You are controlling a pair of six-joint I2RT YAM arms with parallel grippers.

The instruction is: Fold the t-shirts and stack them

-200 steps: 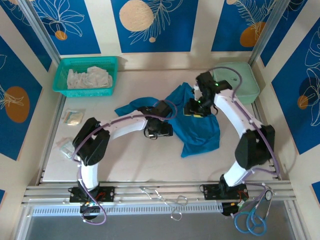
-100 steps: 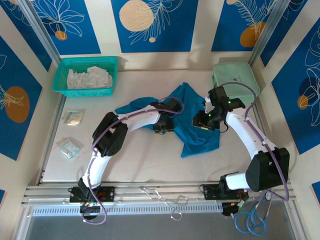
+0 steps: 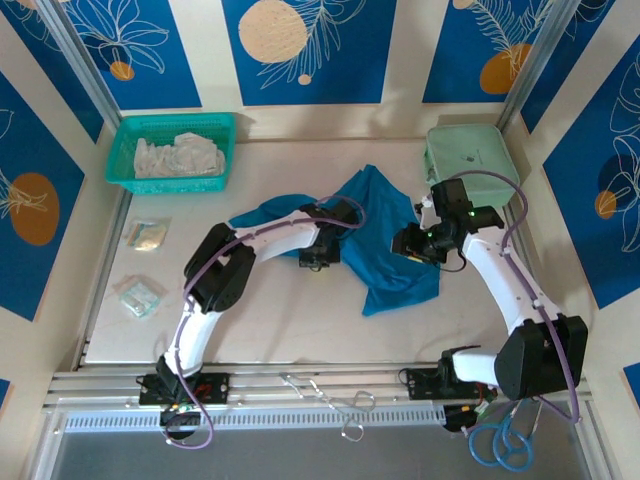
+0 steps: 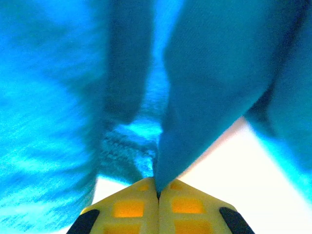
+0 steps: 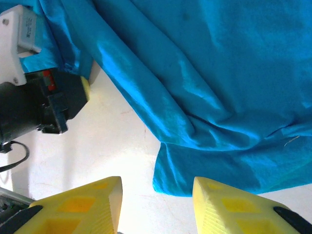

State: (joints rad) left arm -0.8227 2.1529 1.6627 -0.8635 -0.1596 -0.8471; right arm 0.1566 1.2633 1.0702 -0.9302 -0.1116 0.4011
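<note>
A deep teal-blue t-shirt [image 3: 385, 245] lies crumpled in the middle of the table, one sleeve trailing left. My left gripper [image 3: 316, 258] sits at the shirt's left edge. In the left wrist view its yellow fingers [image 4: 127, 207] are pressed together, the left gripper [image 4: 157, 187] shut on a fold of the t-shirt [image 4: 204, 87]. My right gripper [image 3: 403, 245] hovers over the shirt's right half. In the right wrist view the right gripper [image 5: 156, 190] stands open above a loose corner of the t-shirt [image 5: 195, 175], with nothing between its fingers.
A green basket [image 3: 120, 150] holding white cloths stands at the back left. A pale green box [image 3: 470, 160] sits at the back right. Two small packets [image 3: 147, 235] lie by the left edge. Scissors [image 3: 345, 400] rest on the front rail.
My left gripper has closed on a fold at the shirt's left edge. My right arm has swung right and toward the near side, off the shirt's back part.
</note>
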